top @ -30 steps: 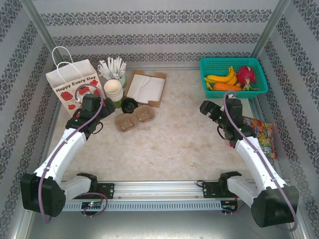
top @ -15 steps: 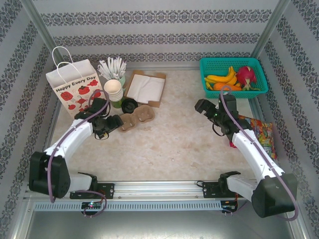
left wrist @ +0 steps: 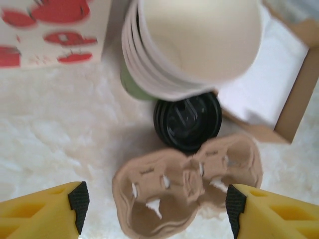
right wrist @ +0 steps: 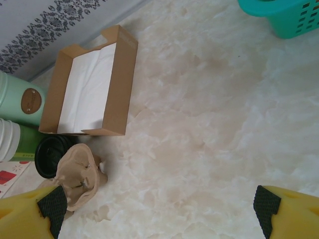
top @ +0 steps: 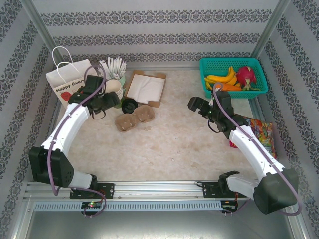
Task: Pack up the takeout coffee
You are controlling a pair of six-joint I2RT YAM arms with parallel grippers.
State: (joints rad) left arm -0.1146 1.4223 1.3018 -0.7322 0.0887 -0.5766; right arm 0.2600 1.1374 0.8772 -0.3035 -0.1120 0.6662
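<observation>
Well, from above, the left tool (top: 108, 101) hangs over the crowded back-left corner, beside the white paper bag (top: 70, 82) and the stack of cream cups (top: 113, 89). A pile of black lids lies just right of that stack, touching the cardboard carrier (top: 134, 117). The right tool (top: 193, 104) hovers over bare table (top: 174, 144), well apart from all this.

At the left wrist, the left tool is released, its jaws apart with nothing between them. The carrier lies below and the pile of black lids sits beyond it, with the stack leaning over it.

At the right wrist, the right tool is spread wide and empty.

The likely trouble is that a finger reaching for the black lids clips the leaning stack and topples it, or drags the carrier along.
</observation>
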